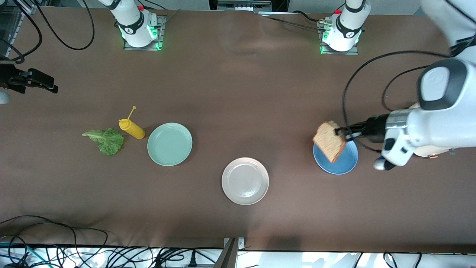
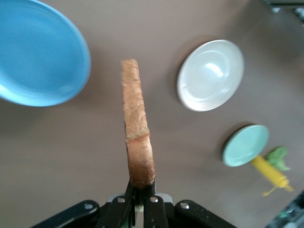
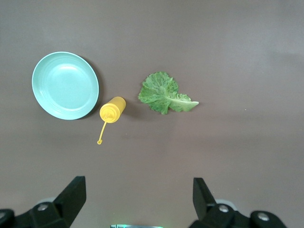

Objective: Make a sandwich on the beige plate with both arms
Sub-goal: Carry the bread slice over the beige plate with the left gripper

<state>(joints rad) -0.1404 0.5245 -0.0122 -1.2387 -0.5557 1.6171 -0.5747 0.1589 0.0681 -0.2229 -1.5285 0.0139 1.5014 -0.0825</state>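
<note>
My left gripper (image 1: 340,131) is shut on one brown bread slice (image 1: 329,141) and holds it by an edge, tilted, in the air over the blue plate (image 1: 340,163). In the left wrist view the slice (image 2: 137,128) stands edge-on above my left gripper (image 2: 141,183). The beige plate (image 1: 245,181) is bare, nearer the front camera at mid-table; it also shows in the left wrist view (image 2: 211,75). The green lettuce leaf (image 1: 106,139) lies on the table toward the right arm's end, also in the right wrist view (image 3: 164,93). My right gripper (image 3: 140,187) is open and empty, up in the air (image 1: 35,80). No second slice shows.
A mint-green plate (image 1: 170,144) sits beside a yellow squeeze bottle (image 1: 131,128) lying next to the lettuce. The blue plate (image 2: 40,52) looks bare in the left wrist view. Cables run along the table's front edge (image 1: 111,253).
</note>
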